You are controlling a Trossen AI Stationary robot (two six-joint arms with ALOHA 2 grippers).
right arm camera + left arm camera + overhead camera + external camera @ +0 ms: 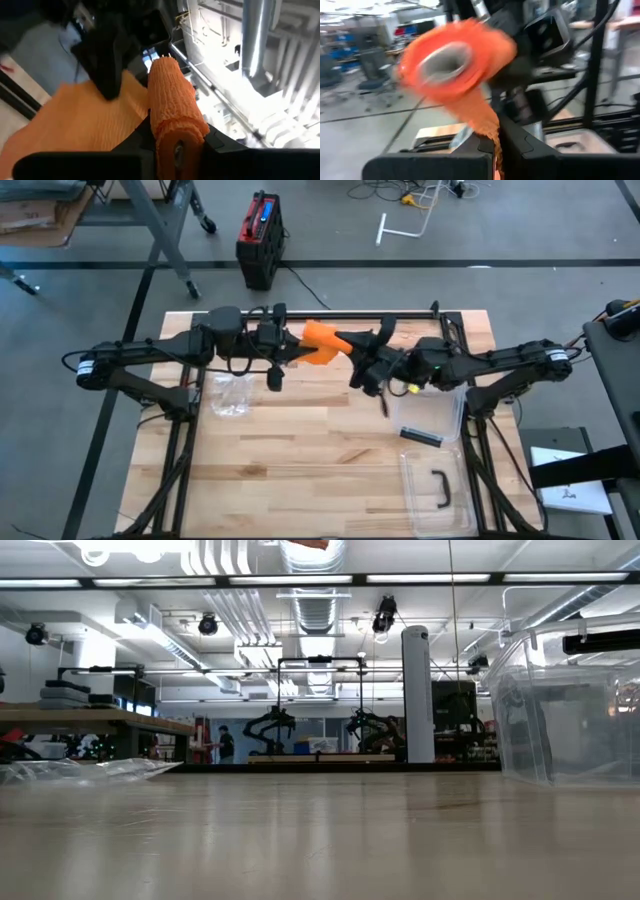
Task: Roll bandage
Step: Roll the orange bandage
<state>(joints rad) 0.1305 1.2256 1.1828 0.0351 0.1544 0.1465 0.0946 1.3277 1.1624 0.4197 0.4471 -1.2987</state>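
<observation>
- Two dark robot arms meet above the far middle of a wooden table (300, 450), an orange bandage (322, 342) stretched between them, held up off the tabletop.
- The right gripper (177, 137) is clamped narrowly on the rolled part of the bandage (176, 102), the roll standing up between its fingers.
- The left gripper (492, 150) is pinched fully closed on the loose tail of the bandage (451, 62), the strip running from its fingers to the roll.
- In the right wrist view, a flat sheet of orange fabric spreads from the roll toward the left gripper's dark fingers (107, 62).
- A crumpled clear plastic bag (230, 395) lies on the left side of the table, below the left arm.
- A clear plastic bin (432, 412) sits on the right side under the right arm; its lid (438, 490), with a dark handle, lies at the near right corner.
- A black-and-red case (260, 238) stands on the floor beyond the table.
</observation>
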